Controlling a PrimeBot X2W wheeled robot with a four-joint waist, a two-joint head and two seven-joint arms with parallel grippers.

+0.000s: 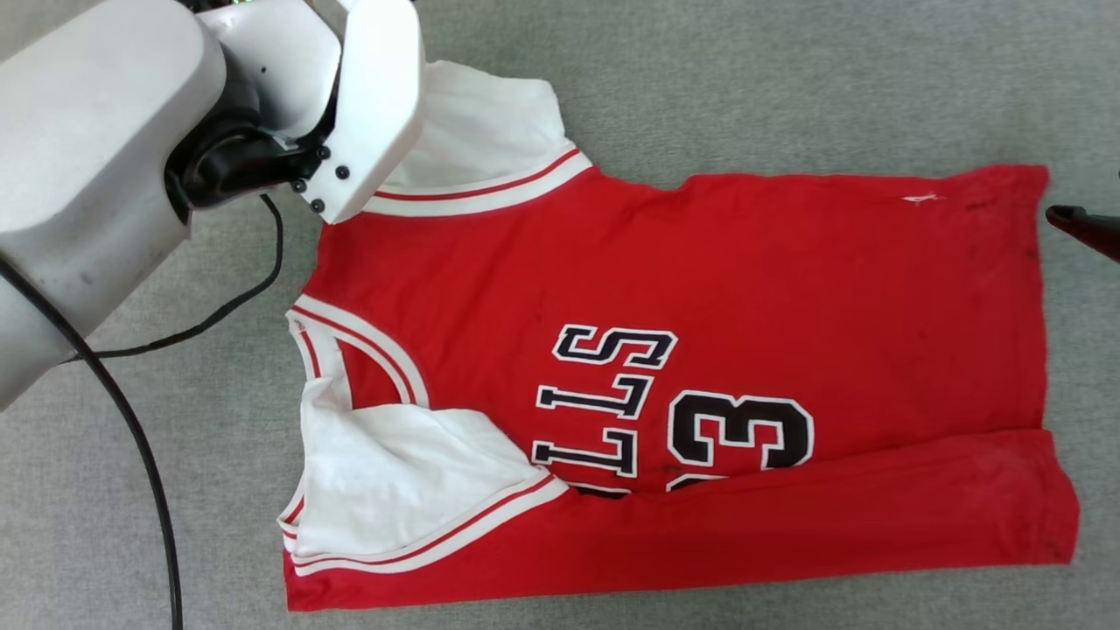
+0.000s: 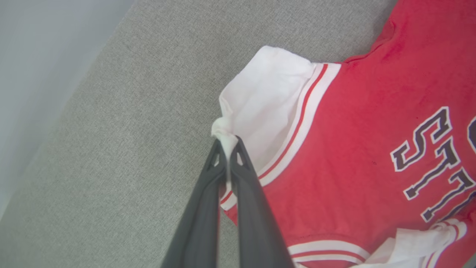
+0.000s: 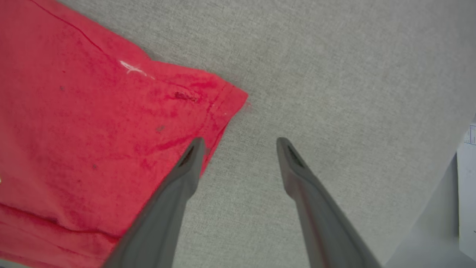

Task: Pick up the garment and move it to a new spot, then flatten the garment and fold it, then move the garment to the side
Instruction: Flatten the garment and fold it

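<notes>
The garment [image 1: 700, 289] is a red jersey with white sleeves, lying spread on the grey surface with its lettering and number 3 facing up. Its near long edge is folded over the front. In the left wrist view my left gripper [image 2: 227, 147] is shut on the tip of the far white sleeve [image 2: 267, 100], pinching a small tuft of cloth. In the head view the pale left arm [image 1: 175, 131] covers that grip. My right gripper [image 3: 240, 143] stands open just off the hem corner [image 3: 227, 100], one finger over the red cloth; a dark fingertip [image 1: 1081, 226] shows at the right edge.
A black cable [image 1: 131, 420] runs from the left arm down across the grey surface. The surface's edge and a pale floor [image 2: 33, 74] lie beyond the sleeve in the left wrist view. A white sheet [image 3: 468, 178] sits past the edge at the right.
</notes>
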